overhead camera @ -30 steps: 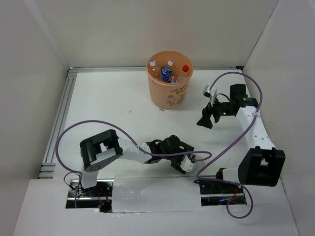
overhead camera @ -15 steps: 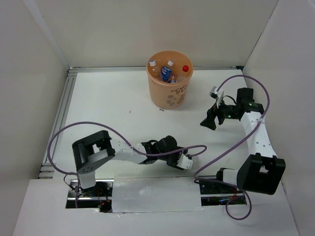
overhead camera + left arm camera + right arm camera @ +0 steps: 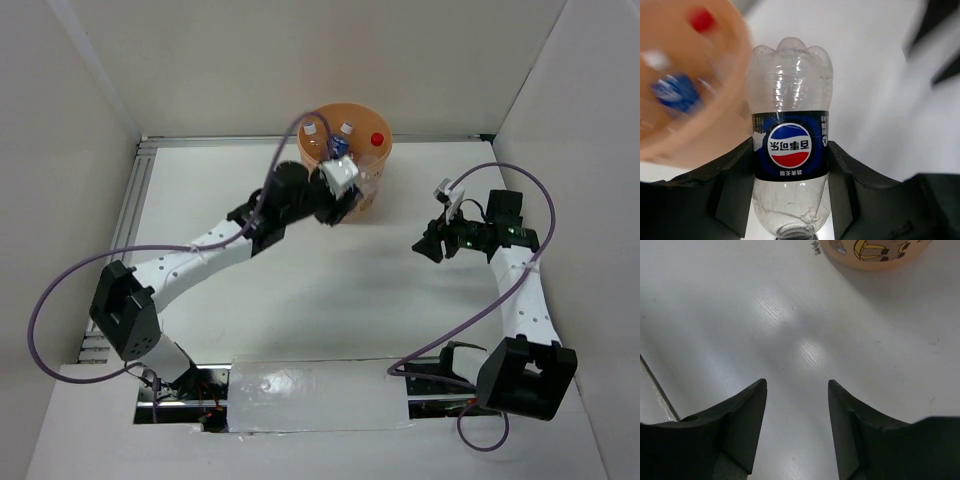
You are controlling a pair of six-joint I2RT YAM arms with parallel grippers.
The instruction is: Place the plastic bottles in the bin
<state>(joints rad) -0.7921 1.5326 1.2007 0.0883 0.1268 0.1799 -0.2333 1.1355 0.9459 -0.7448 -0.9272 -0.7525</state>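
Pinching a clear, blue-labelled bottle (image 3: pixel 790 95) at its label in the left pincer (image 3: pixel 790 145), just beside the bin (image 3: pixel 372 192) rim. Holding the right pincer (image 3: pixel 797 385) spread, gripping nothing, above the surface (image 3: pixel 790 320), right of the bin. Lying inside the bin: other bottles (image 3: pixel 345 130).

A white table (image 3: pixel 330 300) sits between plain pale walls (image 3: pixel 300 60) left, far and right. An aluminium rail (image 3: pixel 131 200) lines its left edge.

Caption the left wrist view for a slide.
Left gripper holds a clear, dark-labelled bottle beside the orange bin.
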